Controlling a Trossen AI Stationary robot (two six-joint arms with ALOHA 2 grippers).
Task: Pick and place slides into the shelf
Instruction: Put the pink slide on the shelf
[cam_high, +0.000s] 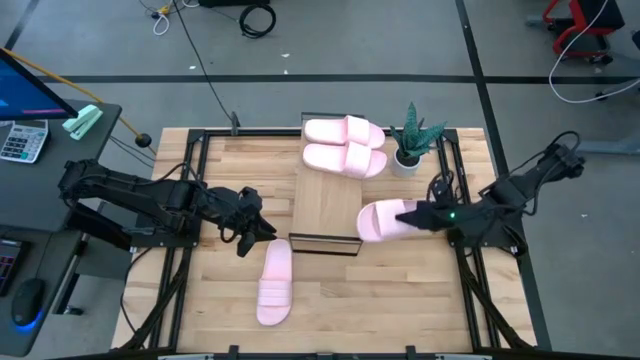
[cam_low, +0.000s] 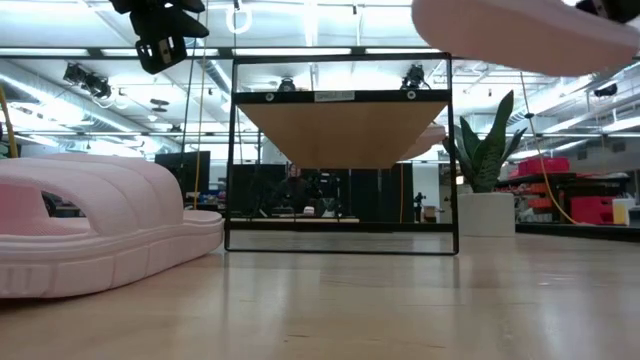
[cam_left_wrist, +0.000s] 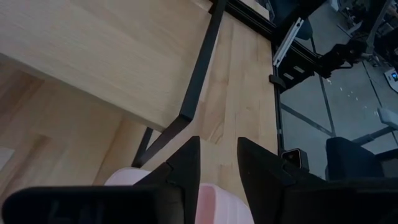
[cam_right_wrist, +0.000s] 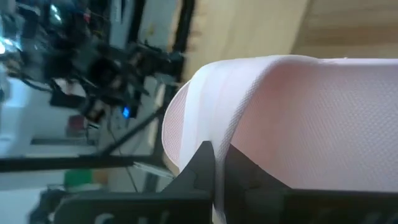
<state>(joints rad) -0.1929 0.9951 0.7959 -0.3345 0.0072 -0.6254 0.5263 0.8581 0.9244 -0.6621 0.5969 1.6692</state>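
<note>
The shelf (cam_high: 328, 205) (cam_low: 340, 125) (cam_left_wrist: 93, 50) stands mid-table. Two pale pink slides (cam_high: 345, 130) (cam_high: 345, 160) lie side by side on its far end. A third slide (cam_high: 275, 283) (cam_low: 90, 220) rests sole-down on the table, near-left of the shelf. My right gripper (cam_high: 408, 215) (cam_right_wrist: 219, 168) is shut on the fourth slide (cam_high: 378, 222) (cam_low: 520, 35) at the shelf's right edge. My left gripper (cam_high: 262, 228) (cam_left_wrist: 219, 162) (cam_low: 160, 55) hovers open and empty above the table by the shelf's near-left corner, over the third slide. My right gripper pinches the fourth slide between its two fingers by the edge of the strap. The fingers come roughly level from the right, along the slide's length. The slide is lifted clear, about level, reaching over the shelf's right edge (cam_high: 362, 222).
A potted plant in a white pot (cam_high: 413, 140) (cam_low: 485, 170) stands on the table, right of the shelf's far end. Black frame rails (cam_high: 195, 190) run along the table's left and right sides. Bare shelf board lies between the two placed slides and the near end.
</note>
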